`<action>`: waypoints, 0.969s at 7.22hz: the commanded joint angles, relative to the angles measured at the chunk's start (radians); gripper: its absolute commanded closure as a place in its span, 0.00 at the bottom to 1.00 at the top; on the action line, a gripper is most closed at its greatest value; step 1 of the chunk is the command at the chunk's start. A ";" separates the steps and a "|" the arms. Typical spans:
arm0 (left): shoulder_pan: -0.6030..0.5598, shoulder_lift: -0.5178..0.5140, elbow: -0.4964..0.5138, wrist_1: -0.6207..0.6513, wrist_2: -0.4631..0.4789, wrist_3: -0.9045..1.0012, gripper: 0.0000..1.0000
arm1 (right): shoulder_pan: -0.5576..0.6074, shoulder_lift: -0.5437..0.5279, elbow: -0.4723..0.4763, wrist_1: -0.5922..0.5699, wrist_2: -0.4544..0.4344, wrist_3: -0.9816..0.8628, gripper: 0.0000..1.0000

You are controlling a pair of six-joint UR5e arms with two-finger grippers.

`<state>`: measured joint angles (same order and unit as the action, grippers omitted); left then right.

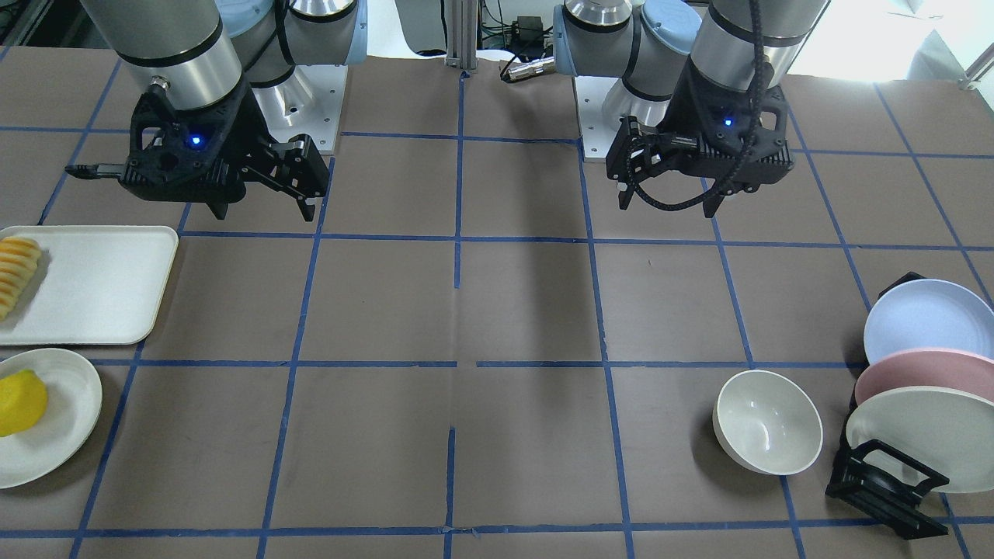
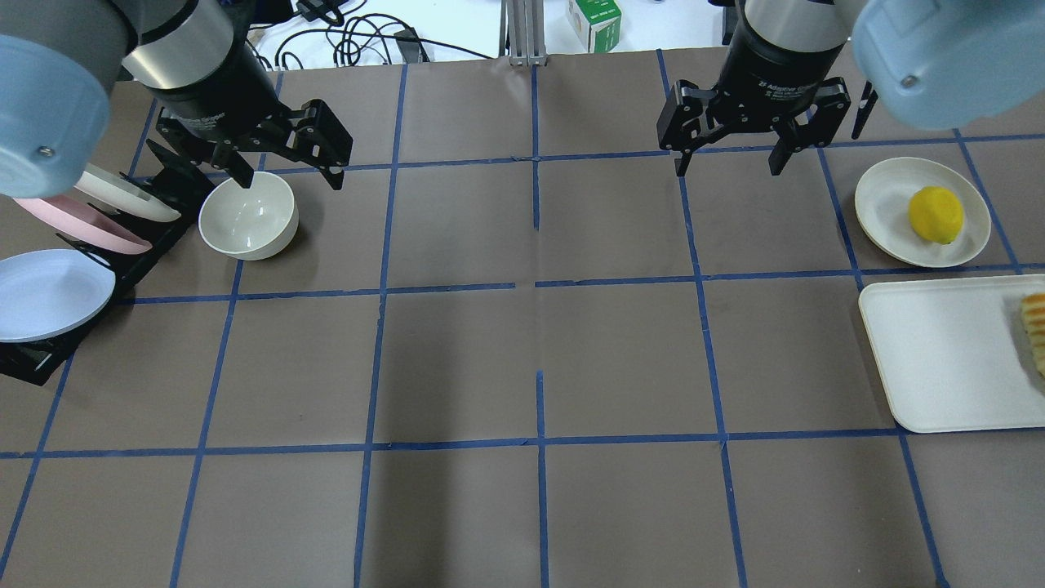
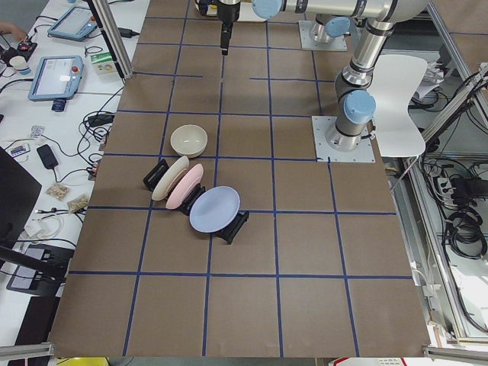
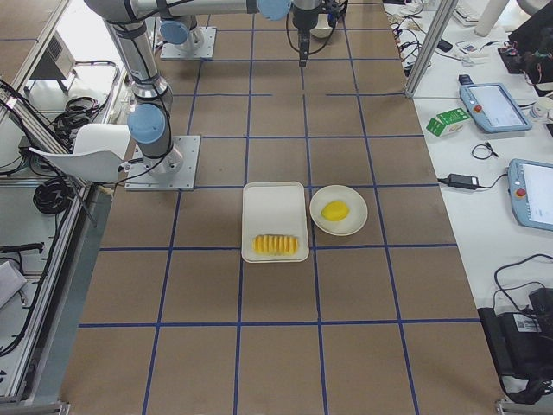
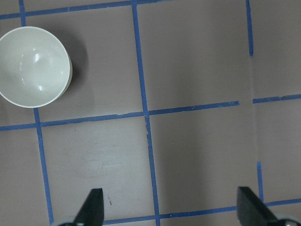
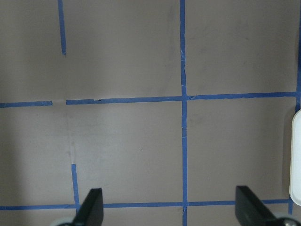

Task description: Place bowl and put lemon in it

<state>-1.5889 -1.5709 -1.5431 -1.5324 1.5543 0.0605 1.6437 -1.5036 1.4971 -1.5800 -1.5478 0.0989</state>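
The off-white bowl (image 1: pixel 767 421) stands upright and empty on the table beside the plate rack; it also shows in the overhead view (image 2: pixel 247 215) and at the top left of the left wrist view (image 5: pixel 34 66). The yellow lemon (image 1: pixel 19 401) lies on a shallow off-white plate (image 1: pixel 66 435) at the opposite end of the table, also in the overhead view (image 2: pixel 936 214). My left gripper (image 2: pixel 290 180) is open and empty, held above the table to one side of the bowl. My right gripper (image 2: pixel 727 171) is open and empty, held high, well apart from the lemon.
A black rack with blue, pink and cream plates (image 1: pixel 924 380) stands right beside the bowl. A white tray (image 1: pixel 101 287) with a row of yellow-orange slices (image 1: pixel 15 272) lies next to the lemon's plate. The table is brown with a blue tape grid.
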 commanded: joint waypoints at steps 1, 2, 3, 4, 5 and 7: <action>0.013 0.006 0.005 -0.022 0.006 -0.001 0.00 | -0.001 -0.001 0.000 0.001 -0.006 -0.001 0.00; 0.013 0.005 0.005 -0.020 0.003 0.001 0.00 | -0.001 0.000 0.000 -0.003 -0.002 -0.002 0.00; 0.015 0.005 0.003 -0.020 0.007 0.002 0.00 | -0.011 0.009 -0.020 -0.011 -0.014 -0.007 0.00; 0.030 -0.010 -0.014 -0.022 0.019 0.021 0.00 | -0.059 0.016 -0.028 -0.023 -0.018 -0.092 0.00; 0.129 -0.071 0.004 -0.005 0.004 0.028 0.00 | -0.181 0.020 -0.029 -0.020 -0.044 -0.258 0.00; 0.211 -0.197 -0.008 0.084 0.016 0.256 0.00 | -0.438 0.096 -0.029 -0.040 -0.043 -0.504 0.00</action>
<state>-1.4265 -1.6880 -1.5416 -1.5037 1.5625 0.1928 1.3537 -1.4583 1.4700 -1.6056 -1.5879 -0.2565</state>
